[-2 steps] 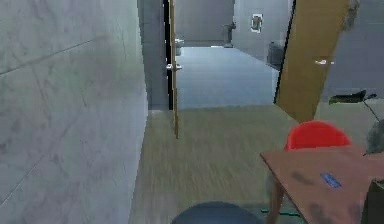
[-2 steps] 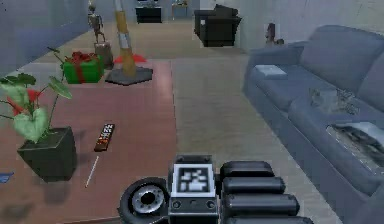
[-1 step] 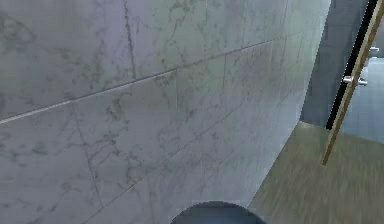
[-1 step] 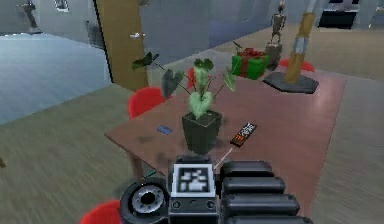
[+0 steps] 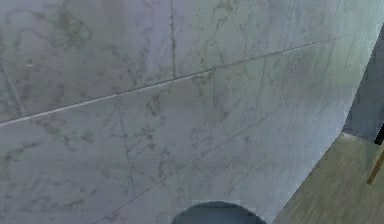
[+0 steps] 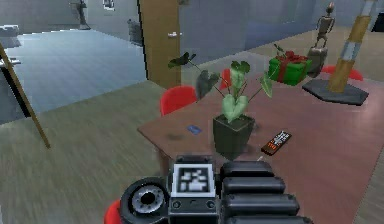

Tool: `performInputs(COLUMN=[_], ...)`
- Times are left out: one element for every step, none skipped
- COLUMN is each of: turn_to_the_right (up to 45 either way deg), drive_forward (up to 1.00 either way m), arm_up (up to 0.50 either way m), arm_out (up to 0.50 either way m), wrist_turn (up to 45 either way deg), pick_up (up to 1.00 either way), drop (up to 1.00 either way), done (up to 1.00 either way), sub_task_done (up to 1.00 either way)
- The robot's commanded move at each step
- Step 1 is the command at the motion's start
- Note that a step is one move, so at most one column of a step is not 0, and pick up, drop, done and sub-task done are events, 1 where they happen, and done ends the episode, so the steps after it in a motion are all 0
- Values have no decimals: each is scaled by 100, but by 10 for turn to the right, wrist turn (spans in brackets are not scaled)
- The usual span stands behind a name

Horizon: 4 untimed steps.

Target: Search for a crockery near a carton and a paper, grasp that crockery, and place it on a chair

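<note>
A red chair [image 6: 180,100] stands at the far-left corner of a brown table [image 6: 320,170] in the arm side view. A second red chair [image 6: 346,72] sits behind the table's far right end. The arm's dark bar with a white marked square [image 6: 195,180] rises at the bottom edge. The gripper's round dark body [image 6: 143,201] lies left of it, low over the floor beside the table's near corner. Its far end is hard to make out, so I cannot tell whether it holds anything. A small blue flat thing [image 6: 190,130] lies on the table.
On the table stand a potted plant [image 6: 234,118], a dark remote [image 6: 277,142] and a green box with a red bow [image 6: 291,68]. A wooden door [image 6: 161,40] is behind. A statue [image 6: 322,35] stands far right. A marbled wall [image 5: 150,90] is close ahead; wood floor [image 5: 340,185] lies at its right.
</note>
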Motion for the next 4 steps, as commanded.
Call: performInputs(turn_to_the_right=[0,0,0,0], drive_forward=[0,0,0,0], arm_up=[0,0,0,0], arm_out=[18,0,0,0], wrist_turn=[0,450,450,360], pick_up=[0,0,0,0], drop=[0,0,0,0], done=[0,0,0,0], sub_task_done=[0,0,0,0])
